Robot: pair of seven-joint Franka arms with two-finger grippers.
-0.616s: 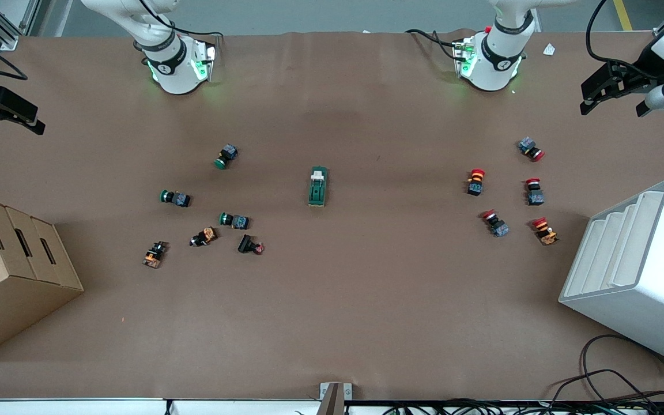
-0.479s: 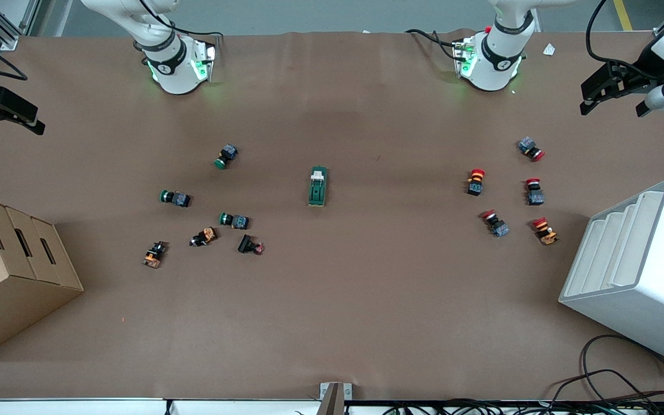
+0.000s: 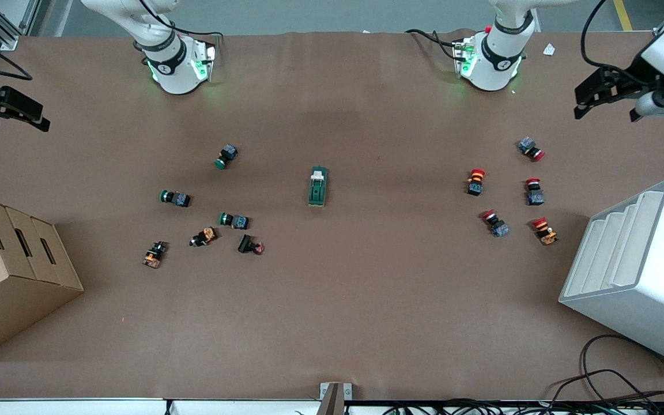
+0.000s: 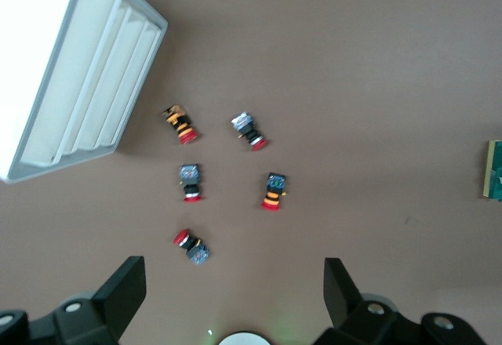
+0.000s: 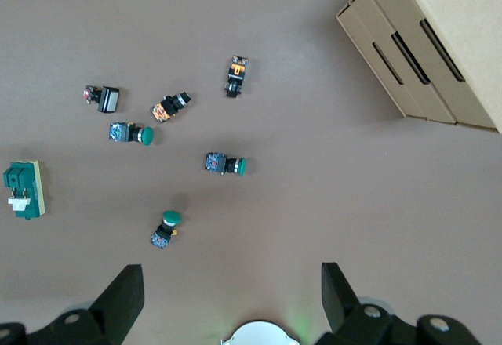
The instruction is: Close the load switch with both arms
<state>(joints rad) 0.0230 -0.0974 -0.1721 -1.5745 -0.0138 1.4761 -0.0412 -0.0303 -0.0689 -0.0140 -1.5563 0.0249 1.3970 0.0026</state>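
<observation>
The load switch (image 3: 318,186), a dark green block with a cream lever at the end toward the robot bases, lies flat at the table's middle. It shows in the right wrist view (image 5: 24,190) and at the edge of the left wrist view (image 4: 494,170). My left gripper (image 3: 603,92) is open and empty, up in the air over the table's edge at the left arm's end. My right gripper (image 3: 12,109) is open and empty, up in the air over the table's edge at the right arm's end. Both are well away from the switch.
Several green-capped and dark push buttons (image 3: 234,220) lie toward the right arm's end; several red-capped ones (image 3: 475,181) lie toward the left arm's end. A cardboard box (image 3: 3,271) and a white slotted bin (image 3: 637,271) stand at the table's ends.
The left gripper has moved slightly toward the table's middle. The right gripper has shifted slightly inward. The switch has not moved.
</observation>
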